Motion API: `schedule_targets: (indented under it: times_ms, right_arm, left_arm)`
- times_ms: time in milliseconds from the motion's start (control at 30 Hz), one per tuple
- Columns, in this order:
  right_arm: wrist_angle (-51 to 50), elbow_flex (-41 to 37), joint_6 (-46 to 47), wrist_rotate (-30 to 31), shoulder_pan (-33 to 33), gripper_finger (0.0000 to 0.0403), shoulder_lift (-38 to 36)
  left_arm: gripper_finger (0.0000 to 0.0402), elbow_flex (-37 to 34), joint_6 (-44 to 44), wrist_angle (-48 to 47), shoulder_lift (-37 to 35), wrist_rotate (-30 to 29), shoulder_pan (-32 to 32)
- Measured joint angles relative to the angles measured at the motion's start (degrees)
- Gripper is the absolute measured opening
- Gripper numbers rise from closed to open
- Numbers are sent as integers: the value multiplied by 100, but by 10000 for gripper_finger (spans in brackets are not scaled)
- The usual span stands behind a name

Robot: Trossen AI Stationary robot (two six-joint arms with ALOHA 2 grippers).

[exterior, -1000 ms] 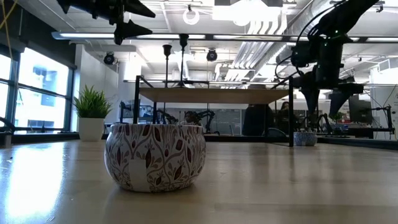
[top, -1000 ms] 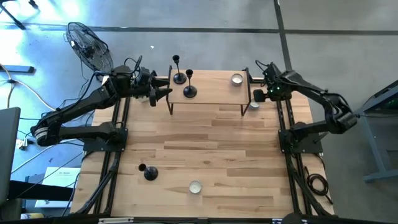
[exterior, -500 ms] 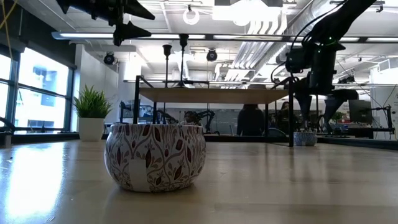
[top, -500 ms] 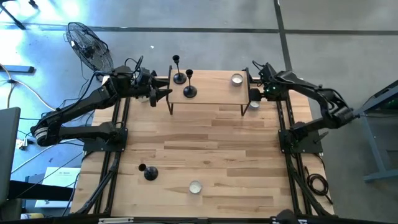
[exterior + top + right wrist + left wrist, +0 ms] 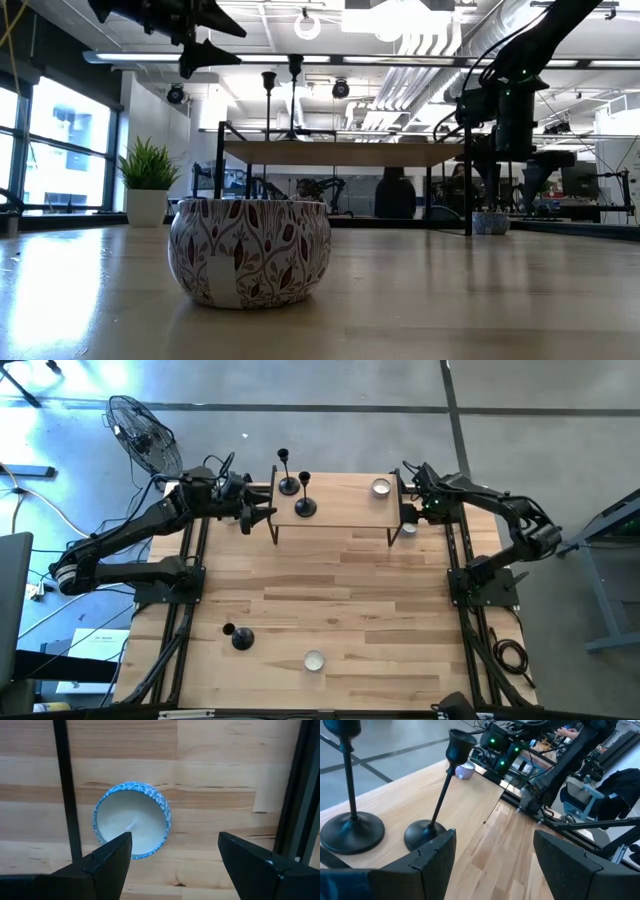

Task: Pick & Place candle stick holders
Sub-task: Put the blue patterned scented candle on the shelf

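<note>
Right gripper [image 5: 405, 512] hangs open over the blue-patterned candle cup [image 5: 132, 826], pattern clear only on its wrist view. Left gripper [image 5: 492, 865], open, faces two black holders [image 5: 436, 797] on the shelf [image 5: 340, 510].

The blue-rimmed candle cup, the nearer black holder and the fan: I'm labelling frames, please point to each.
blue-rimmed candle cup [image 5: 131, 824]: right wrist view, on the white wax inside.
nearer black holder [image 5: 423, 831]: left wrist view, on its round base.
fan [image 5: 143, 432]: high view, on its wire cage.
</note>
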Motion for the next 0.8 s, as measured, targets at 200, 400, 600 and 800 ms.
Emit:
schedule_targets:
  times_ms: [200,400,600,800]
  right_arm:
    - [19,2,1,30,-131,291,142]
    - [86,2,84,67,-131,291,142]
    - [82,2,94,66,-131,273,142]
    - [48,2,107,9,-129,234,142]
  left_arm:
    - [262,0,0,-27,0,46,0]
    - [262,0,2,-31,0,131,0]
    - [262,0,2,-31,0,130,-1]
    - [262,0,2,-39,0,136,-1]
